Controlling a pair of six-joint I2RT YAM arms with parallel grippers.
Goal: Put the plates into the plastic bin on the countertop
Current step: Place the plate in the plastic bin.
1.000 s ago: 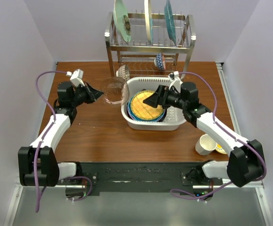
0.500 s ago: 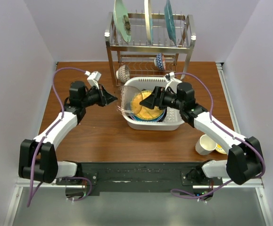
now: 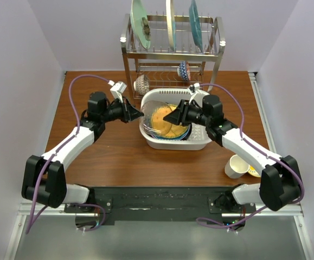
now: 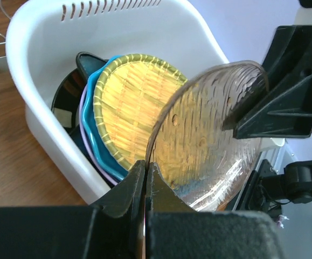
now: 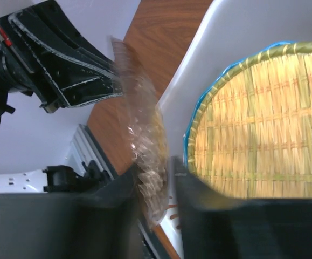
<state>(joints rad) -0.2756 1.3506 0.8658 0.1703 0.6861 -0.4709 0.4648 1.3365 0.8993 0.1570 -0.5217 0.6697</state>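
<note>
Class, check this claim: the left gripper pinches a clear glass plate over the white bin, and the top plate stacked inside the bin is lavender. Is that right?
Not quite. The top plate of the stack is amber and woven-patterned, not lavender, as the left wrist view shows. The left gripper does pinch the clear glass plate over the white bin.

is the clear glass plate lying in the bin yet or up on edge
On edge, not in: the left gripper pinches the clear glass plate by its rim, tilted above the stacked plates in the plastic bin.

No readable text, label, brand, number or sign shows in any view.
</note>
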